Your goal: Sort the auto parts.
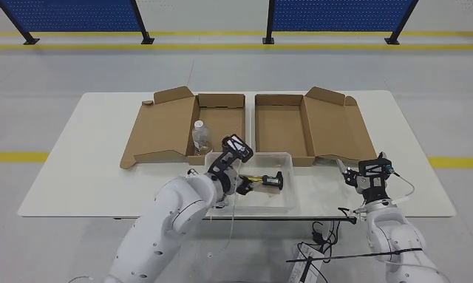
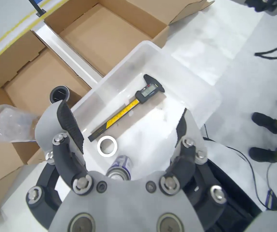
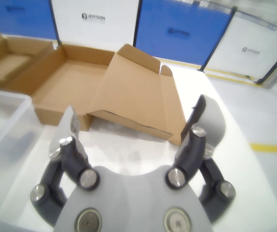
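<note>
Left pincer [image 2: 122, 112], released, hovers over clear bin [image 2: 196, 78] on worktop [image 1: 89, 165]. Bin holds digital caliper [image 2: 133, 105], metal ring [image 2: 107, 146], possibly small canister [image 2: 122, 164]. Right pincer [image 3: 136, 107], likewise released, hangs near right cardboard box [image 3: 80, 83].

Black caliper [image 2: 126, 108] (partly yellow), brown box [image 2: 109, 32]

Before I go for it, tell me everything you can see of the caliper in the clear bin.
The caliper is a digital one: black plastic-looking head with a small grey display, on a long black beam carrying a yellow scale. It lies flat on the floor of the clear bin, slanted across it, unheld. Its beam tip ends close beside a metal ring; contact there is unclear. The left gripper is above it, jaws open.
</note>
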